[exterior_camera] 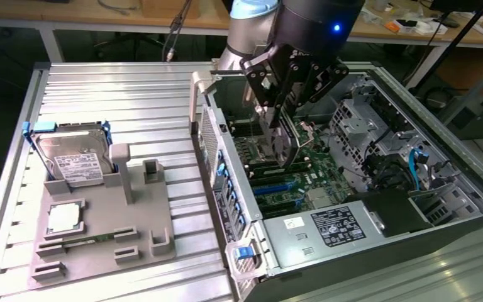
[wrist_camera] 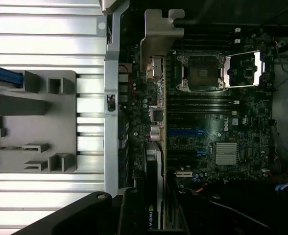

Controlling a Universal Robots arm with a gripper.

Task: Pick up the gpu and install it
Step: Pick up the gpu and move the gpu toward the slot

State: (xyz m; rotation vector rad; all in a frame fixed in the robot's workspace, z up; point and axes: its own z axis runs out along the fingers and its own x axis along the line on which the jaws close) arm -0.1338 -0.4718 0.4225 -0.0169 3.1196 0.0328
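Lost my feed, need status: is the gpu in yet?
Gripper shut on gpu. Card edge-down above motherboard, appears unseated. Nothing visible between card and blue slots.

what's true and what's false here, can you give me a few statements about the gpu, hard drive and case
The end effector grips the gpu over the open case. True.
The hard drive sits inside the case. False: it stands in the grey fixture outside it.
The gpu lies flat on the fixture. False: it hangs on edge in the end effector.
The motherboard is exposed inside the case. True.
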